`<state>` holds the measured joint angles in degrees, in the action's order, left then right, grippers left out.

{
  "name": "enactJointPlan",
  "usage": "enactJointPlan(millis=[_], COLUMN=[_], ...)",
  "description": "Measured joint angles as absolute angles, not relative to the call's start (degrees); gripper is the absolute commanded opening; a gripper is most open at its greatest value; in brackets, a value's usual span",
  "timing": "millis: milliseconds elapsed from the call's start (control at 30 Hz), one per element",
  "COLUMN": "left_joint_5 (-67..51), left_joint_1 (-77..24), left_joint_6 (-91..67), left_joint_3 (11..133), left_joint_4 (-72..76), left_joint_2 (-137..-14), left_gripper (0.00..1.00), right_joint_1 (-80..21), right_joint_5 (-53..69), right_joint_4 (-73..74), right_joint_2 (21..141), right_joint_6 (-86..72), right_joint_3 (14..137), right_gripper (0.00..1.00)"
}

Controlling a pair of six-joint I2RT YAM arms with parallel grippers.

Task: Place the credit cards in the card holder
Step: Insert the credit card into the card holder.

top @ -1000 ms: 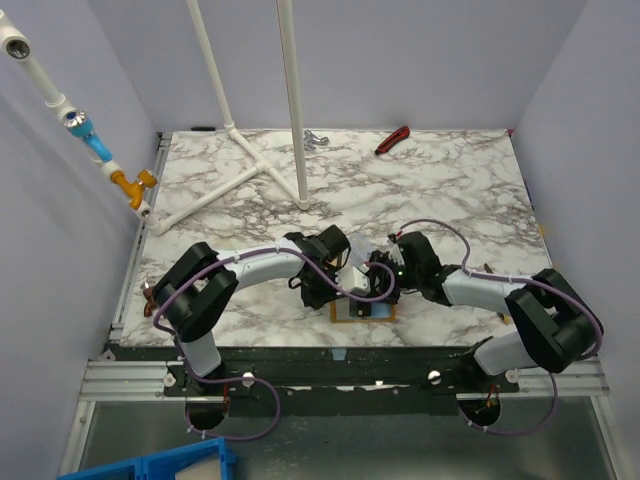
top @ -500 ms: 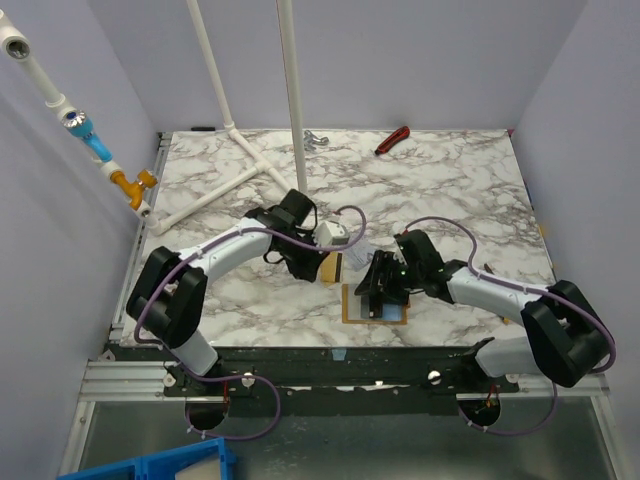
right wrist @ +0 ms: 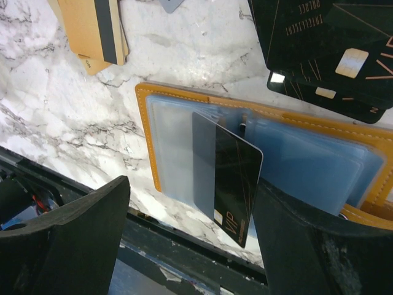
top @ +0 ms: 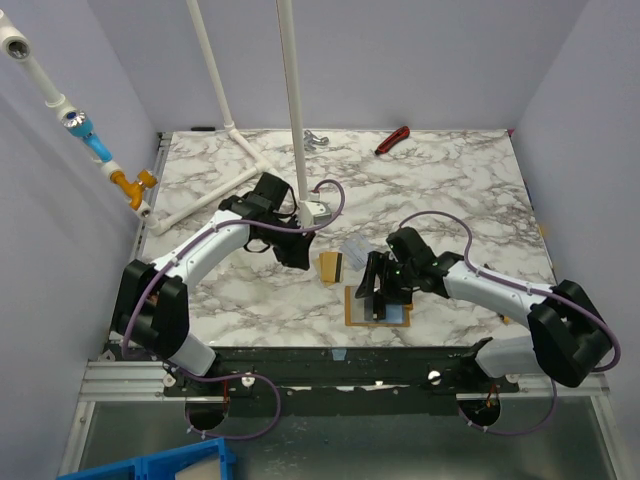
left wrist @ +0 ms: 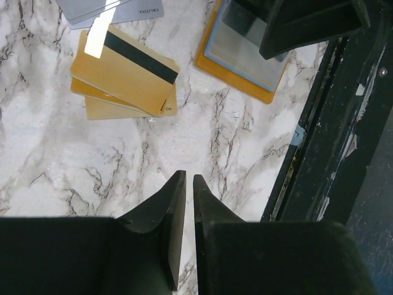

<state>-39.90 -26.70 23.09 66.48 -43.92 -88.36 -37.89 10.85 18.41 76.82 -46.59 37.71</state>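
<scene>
On my far left a white plastic pipe stand (top: pixel 225 165) lies on the marble-patterned table (top: pixel 450 190). My left gripper (left wrist: pixel 184 184) hovers over bare marble, its black fingers all but pressed together and holding nothing. Just beyond it, in the left wrist view, I see the gold-tan credit cards with a dark stripe (left wrist: pixel 123 74) fanned in a small flat stack, and above them the corners of pale grey-blue cards (left wrist: pixel 113 9). Right of that stack lies the tan leather card holder with clear blue-tinted plastic sleeves (right wrist: pixel 295 153), open flat near the table's front edge. A glossy black card marked VIP (right wrist: pixel 236 181) stands tilted in one sleeve, part of it sticking out toward the holder's middle fold. My right gripper (right wrist: pixel 190 239) straddles that card with its fingers spread wide, and I see neither touching it. More black cards with gold lettering (right wrist: pixel 325 49) lie overlapped on the marble behind the holder. Far back right rests a small red-and-black tool (top: pixel 393 139).
</scene>
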Motion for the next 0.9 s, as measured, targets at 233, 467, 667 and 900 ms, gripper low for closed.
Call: enactJointPlan(millis=[233,467,667,900], left_joint_5=[-40.1,-40.1,-40.1,-40.1], left_joint_1=[-26.7,-26.7,-26.7,-26.7], left_joint_6=[23.9,24.0,24.0,24.0], left_joint_3=[65.2,64.7,64.7,64.0], left_joint_4=[-44.0,-44.1,-44.1,-43.8], left_joint_2=[-86.7,-86.7,-86.7,-86.7], left_gripper=[0.12,0.12,0.12,0.12], right_joint_1=[-38.1,-42.3,-47.0,-51.0], right_joint_5=[12.6,9.1,2.9,-3.9], right_joint_4=[19.9,23.1,26.0,29.9], right_joint_2=[77.0,78.9,81.9,86.0], right_joint_6=[-46.4,-47.0,-48.9,-50.6], right_joint_3=[38.9,40.1,43.4,48.2], right_gripper=[0.87,0.88,0.88,0.76])
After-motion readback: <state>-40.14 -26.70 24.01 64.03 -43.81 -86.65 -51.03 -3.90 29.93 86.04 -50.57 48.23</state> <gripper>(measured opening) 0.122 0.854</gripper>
